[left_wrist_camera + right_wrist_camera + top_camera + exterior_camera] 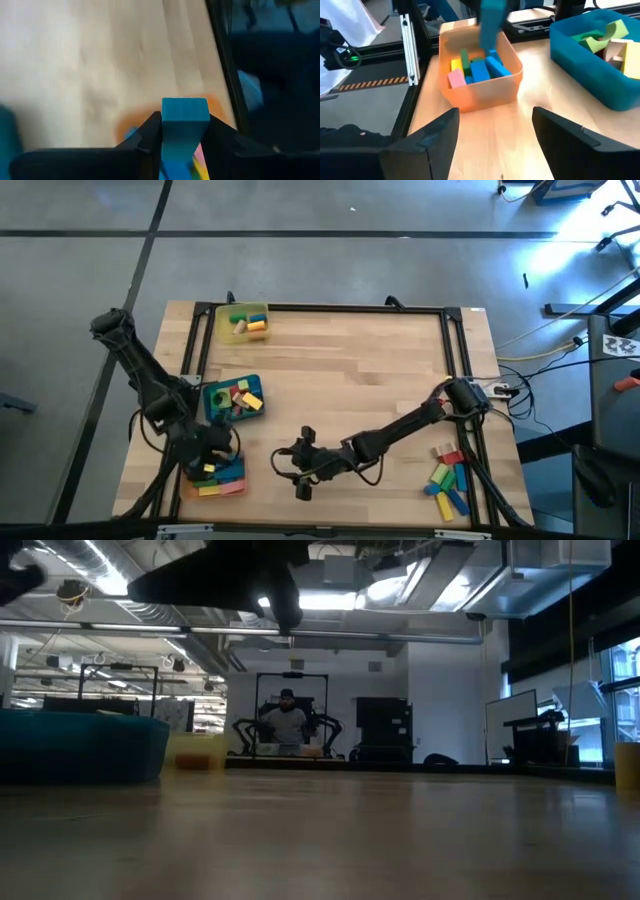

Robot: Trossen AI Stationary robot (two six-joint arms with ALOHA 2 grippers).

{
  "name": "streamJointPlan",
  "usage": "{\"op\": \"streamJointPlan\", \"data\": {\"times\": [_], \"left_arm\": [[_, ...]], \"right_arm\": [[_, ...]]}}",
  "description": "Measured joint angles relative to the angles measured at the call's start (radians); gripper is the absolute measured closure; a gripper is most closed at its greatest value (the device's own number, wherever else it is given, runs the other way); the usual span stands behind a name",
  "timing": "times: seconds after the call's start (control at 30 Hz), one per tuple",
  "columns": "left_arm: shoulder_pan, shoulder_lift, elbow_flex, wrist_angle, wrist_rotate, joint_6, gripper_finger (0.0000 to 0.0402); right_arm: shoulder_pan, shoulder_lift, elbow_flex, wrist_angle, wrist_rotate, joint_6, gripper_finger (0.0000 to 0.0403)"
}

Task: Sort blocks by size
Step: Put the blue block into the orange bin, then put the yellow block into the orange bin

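A: What does the left wrist view give that the overhead one doesn't?

B: The grip. The left end effector has its two fingers closed on a blue block, held above the orange tray. From above, that end effector just covers the tray at the near left of the surface.

A: And the right wrist view?

B: It looks into the orange tray: blue, green, yellow and pink blocks lie in it, with the held blue block hanging over them. The right end effector has its fingers spread wide, nothing between them. Overhead it sits at the near middle.

A: Other containers?

B: A blue tray just beyond the orange one, holding green, red, yellow and pale pieces. A yellow tray at the far left with a few blocks. At the near right, loose blocks lie on the surface.

A: The low view?

B: A person sits in the room beyond.
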Motion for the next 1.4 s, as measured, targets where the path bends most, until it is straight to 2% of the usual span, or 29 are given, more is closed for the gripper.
{"op": "streamJointPlan", "data": {"times": [0.27,0.43,0.67,0.87,1.17,1.4], "left_arm": [[-0.111,0.109,0.023,-0.074,0.247,-0.342,0.0312],[-0.15,0.189,0.023,-0.073,0.318,-0.456,0.0311],[-0.153,0.298,0.023,-0.04,0.343,-0.454,0.0308],[-0.152,0.332,0.022,-0.02,0.34,-0.436,0.0278],[-0.113,0.317,0.022,-0.025,0.359,-0.401,0.0234],[-0.085,0.198,0.022,-0.025,0.355,-0.334,0.0228]], "right_arm": [[-0.001,0.0,0.0,-0.002,0.005,0.001,0.0149],[-0.001,0.0,0.0,-0.002,0.006,0.002,0.0149],[-0.001,0.0,-0.003,-0.004,0.006,0.002,0.0149],[-0.001,0.0,-0.003,-0.01,0.006,0.002,0.0149],[-0.001,0.0,-0.003,-0.013,0.006,0.002,0.0149],[0.001,-0.005,-0.004,-0.052,0.006,0.002,0.0149]]}}
